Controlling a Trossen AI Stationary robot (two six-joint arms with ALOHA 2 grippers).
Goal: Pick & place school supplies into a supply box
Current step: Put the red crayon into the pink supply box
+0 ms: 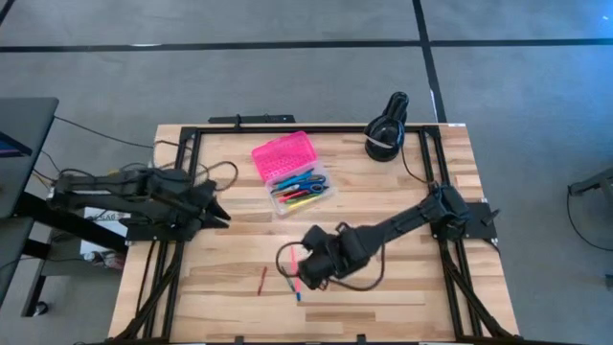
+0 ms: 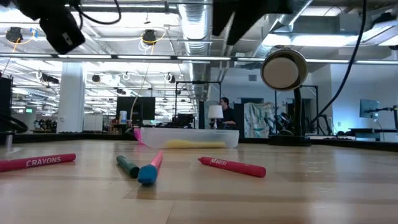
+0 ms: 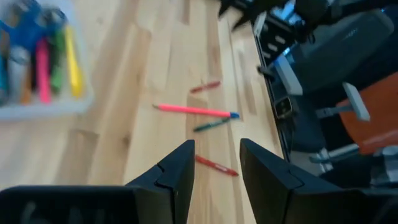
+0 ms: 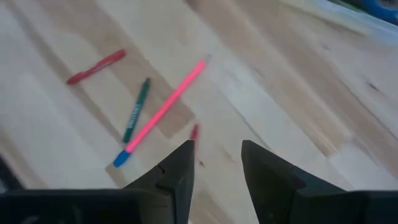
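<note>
Right gripper [image 1: 305, 273], jaws parted and empty, lower centre, above the pink pen [image 4: 163, 112]: light, stiff, roll-prone; grasp mid-shaft.

My right jaws hang apart over the table [image 4: 348, 124]. Just ahead of them lie a long pen [image 4: 163, 112] and a short crayon [image 4: 135, 118], touching (another crayon [image 4: 96, 66] lies farther off).
</note>
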